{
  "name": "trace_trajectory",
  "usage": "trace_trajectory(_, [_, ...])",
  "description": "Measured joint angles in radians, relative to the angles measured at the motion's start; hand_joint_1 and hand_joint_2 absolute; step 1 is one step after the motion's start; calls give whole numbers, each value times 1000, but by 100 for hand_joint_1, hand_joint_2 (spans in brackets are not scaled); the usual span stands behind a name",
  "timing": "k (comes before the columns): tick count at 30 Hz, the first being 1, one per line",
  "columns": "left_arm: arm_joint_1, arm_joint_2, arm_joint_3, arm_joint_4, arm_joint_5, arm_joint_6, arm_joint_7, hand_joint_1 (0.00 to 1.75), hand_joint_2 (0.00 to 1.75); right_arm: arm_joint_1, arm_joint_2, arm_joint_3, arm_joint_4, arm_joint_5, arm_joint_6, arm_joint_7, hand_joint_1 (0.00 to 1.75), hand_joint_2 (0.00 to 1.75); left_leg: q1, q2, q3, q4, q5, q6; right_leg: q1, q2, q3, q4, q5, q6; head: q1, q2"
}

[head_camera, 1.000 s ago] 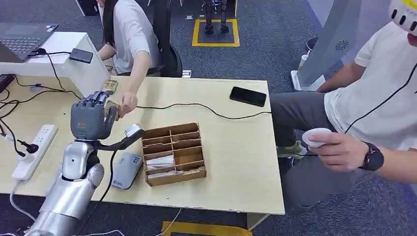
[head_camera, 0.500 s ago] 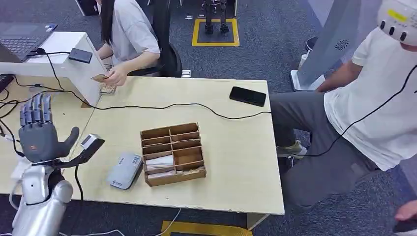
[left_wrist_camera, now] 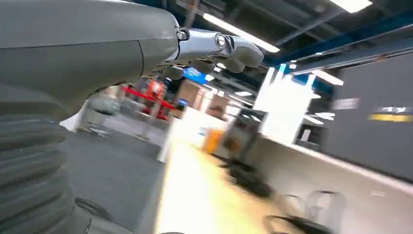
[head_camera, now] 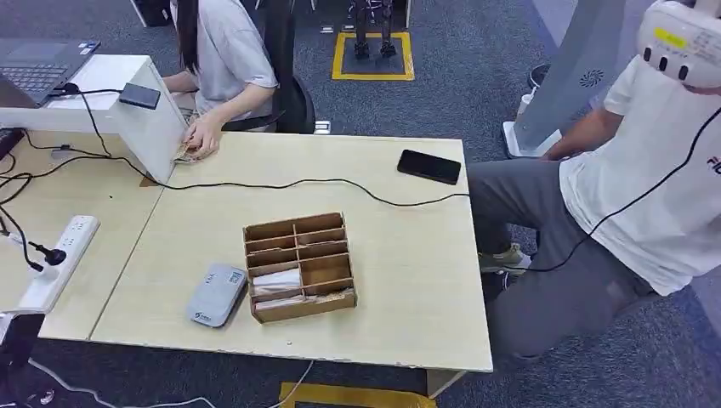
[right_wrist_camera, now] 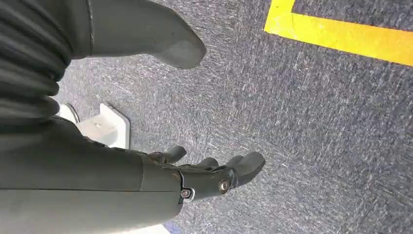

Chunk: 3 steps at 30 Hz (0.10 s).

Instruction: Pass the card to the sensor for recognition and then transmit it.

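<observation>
Withdrawn from over the table (head_camera: pixel 400 280), the left hand (left_wrist_camera: pixel 214 46) holds nothing; the person's hand (head_camera: pixel 202 134) has the card (head_camera: pixel 182 153), handover apparently done.

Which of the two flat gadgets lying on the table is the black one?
The phone near the table's far edge is black; the card reader beside the wooden box is grey.

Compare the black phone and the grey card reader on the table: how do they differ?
The phone is black, thin and flat; the reader is light grey, thicker and rounded. The phone lies alone near the far edge; the reader sits beside the wooden box near the front. Both rest on the table.
</observation>
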Motion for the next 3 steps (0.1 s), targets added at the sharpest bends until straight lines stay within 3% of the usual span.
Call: trace_trajectory(3, [-33, -16, 174, 137, -55, -6, -33, 0, 175, -1, 3, -12, 0, 4, 0, -1, 0, 175, 0, 0, 1, 0, 0, 0, 0, 0, 0, 0, 0, 0, 0, 0])
